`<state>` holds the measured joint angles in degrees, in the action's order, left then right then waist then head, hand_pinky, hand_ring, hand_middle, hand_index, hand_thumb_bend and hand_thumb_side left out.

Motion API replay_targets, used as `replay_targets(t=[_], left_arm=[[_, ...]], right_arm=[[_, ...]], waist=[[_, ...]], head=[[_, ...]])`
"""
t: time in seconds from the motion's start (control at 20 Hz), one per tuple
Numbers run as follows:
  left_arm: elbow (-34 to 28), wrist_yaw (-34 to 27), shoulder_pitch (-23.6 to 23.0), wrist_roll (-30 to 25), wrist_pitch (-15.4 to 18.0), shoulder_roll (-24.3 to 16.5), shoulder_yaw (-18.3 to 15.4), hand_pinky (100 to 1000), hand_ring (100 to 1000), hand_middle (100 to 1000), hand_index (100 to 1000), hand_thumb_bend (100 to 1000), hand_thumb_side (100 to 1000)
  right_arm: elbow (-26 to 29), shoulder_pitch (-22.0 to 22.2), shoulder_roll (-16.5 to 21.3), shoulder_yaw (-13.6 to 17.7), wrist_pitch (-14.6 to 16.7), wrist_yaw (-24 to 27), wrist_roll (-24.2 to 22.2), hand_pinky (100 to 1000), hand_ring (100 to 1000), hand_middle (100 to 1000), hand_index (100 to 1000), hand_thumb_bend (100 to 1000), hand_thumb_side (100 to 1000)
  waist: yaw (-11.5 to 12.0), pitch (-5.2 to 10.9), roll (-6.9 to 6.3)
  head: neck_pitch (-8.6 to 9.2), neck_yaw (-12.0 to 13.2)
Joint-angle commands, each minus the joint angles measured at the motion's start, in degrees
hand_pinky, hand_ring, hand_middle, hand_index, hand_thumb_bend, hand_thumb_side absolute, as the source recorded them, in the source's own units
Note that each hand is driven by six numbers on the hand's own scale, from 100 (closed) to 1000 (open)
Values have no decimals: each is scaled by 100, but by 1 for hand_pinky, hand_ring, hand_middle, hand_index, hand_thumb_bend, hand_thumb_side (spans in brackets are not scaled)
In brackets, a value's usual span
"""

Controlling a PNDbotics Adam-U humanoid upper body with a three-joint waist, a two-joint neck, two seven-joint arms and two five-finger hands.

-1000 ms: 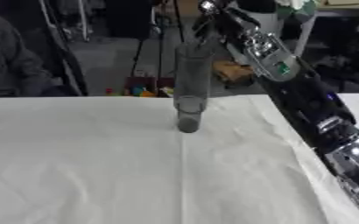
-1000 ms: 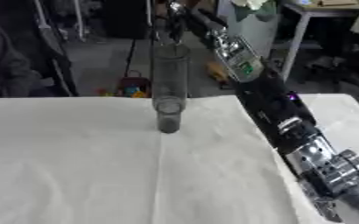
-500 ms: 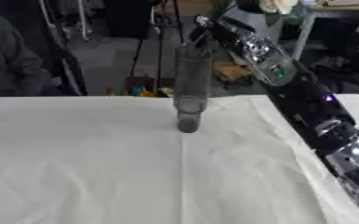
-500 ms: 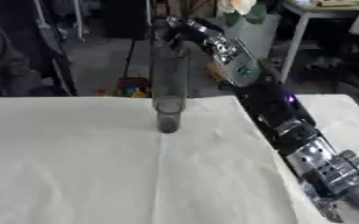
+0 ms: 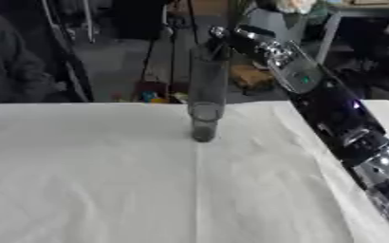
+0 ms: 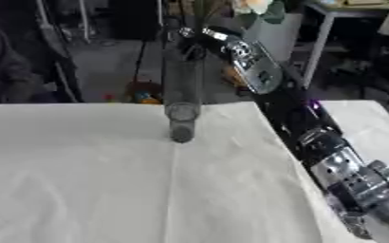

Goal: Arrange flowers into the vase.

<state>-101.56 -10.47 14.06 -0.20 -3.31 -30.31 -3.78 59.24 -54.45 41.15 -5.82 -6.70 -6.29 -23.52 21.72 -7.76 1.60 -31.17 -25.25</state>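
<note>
You get soft, blurred views, evenly lit white tabletop [image 5: 90,180], dim murky background, faint shadow beside the vase [image 5: 205,95].

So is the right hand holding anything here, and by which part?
It seems to hold a flower by its stem, right hand above the vase; the hold itself is too unclear to confirm.

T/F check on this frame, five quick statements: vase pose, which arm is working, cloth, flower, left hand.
1. The vase stands upright on the white cloth. True.
2. The vase lies tipped on its side. False: it is upright.
3. The right hand is up by the vase's top. True.
4. The left hand is holding the vase. False: no left hand shows in either view.
5. The table is bare wood. False: a white cloth covers it.
6. A pale flower shows at the top edge, above the right arm. True.
</note>
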Motion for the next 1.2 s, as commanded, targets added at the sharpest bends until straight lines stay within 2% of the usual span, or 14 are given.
replay_targets(t=[0.05,0.35,0.7,1.05,1.2], left_arm=[[-56,-6,32,15,0,-186,-72,683,675,739,579,970,738],[-54,1,34,8,-13,-182,-72,683,674,739,577,973,739],[-57,9,28,9,-21,-183,-76,683,674,739,576,974,738],[-55,11,25,10,-25,-185,-77,682,673,739,575,975,738],[-54,11,26,10,-25,-187,-76,682,673,738,575,975,739]], right_arm=[[47,-105,195,90,17,-28,-1,1000,694,677,752,100,1000],[100,-92,205,52,52,-59,-85,1000,718,702,781,100,999],[108,-75,203,49,155,-222,-490,1000,735,726,822,100,871],[94,-87,194,73,203,-247,-644,1000,739,731,852,100,716],[93,-89,194,83,225,-220,-676,1000,738,730,862,100,680]], waist=[[0,81,-28],[-6,82,-13],[-8,92,-10],[-5,92,-13],[-4,91,-15]], head=[[-27,15],[-31,17],[-25,29],[-23,33],[-22,35]])
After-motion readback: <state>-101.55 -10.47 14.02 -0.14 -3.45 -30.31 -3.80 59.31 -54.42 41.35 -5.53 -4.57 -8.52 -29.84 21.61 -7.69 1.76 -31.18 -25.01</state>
